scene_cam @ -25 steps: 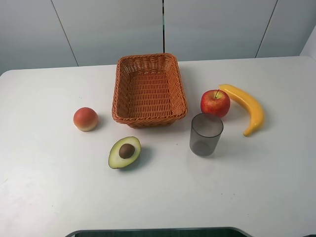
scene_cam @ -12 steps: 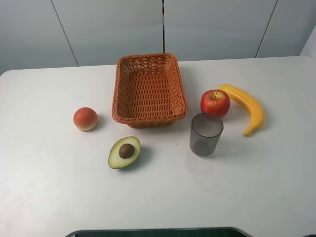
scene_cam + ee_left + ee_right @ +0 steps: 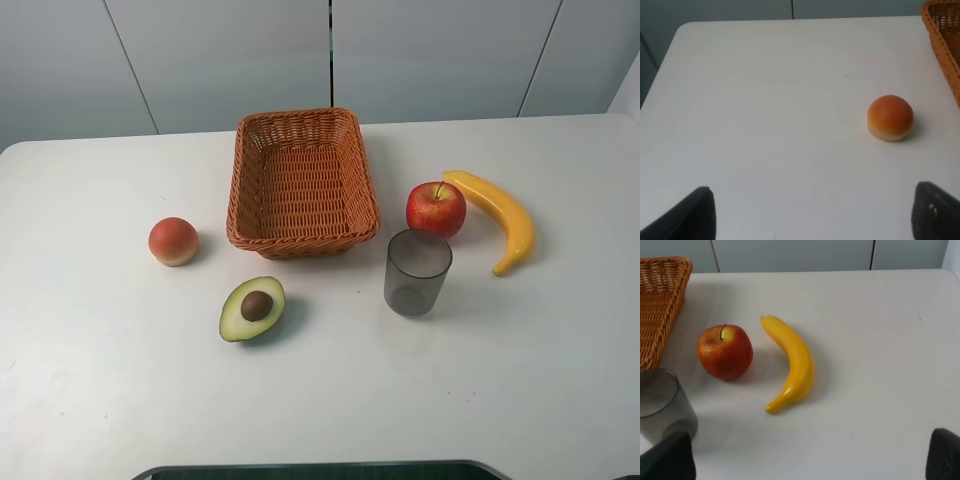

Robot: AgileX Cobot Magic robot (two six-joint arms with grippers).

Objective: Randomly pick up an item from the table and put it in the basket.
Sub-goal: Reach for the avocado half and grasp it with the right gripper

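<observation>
A halved avocado (image 3: 252, 308) with a brown pit lies flat on the white table (image 3: 120, 380), in front of the orange-brown wicker basket (image 3: 302, 183), which is empty. The basket's corner shows in the left wrist view (image 3: 943, 35) and in the right wrist view (image 3: 660, 305). The avocado shows in neither wrist view. Neither arm appears in the exterior view. My left gripper (image 3: 812, 215) is open, only its dark fingertips (image 3: 692, 212) showing, and empty. My right gripper (image 3: 810, 460) is open too, its fingertips (image 3: 945, 452) wide apart, and empty.
An orange-red peach (image 3: 173, 241) sits left of the basket and shows in the left wrist view (image 3: 890, 118). A red apple (image 3: 435, 208), a yellow banana (image 3: 500, 217) and a grey translucent cup (image 3: 417, 271) stand right of the basket.
</observation>
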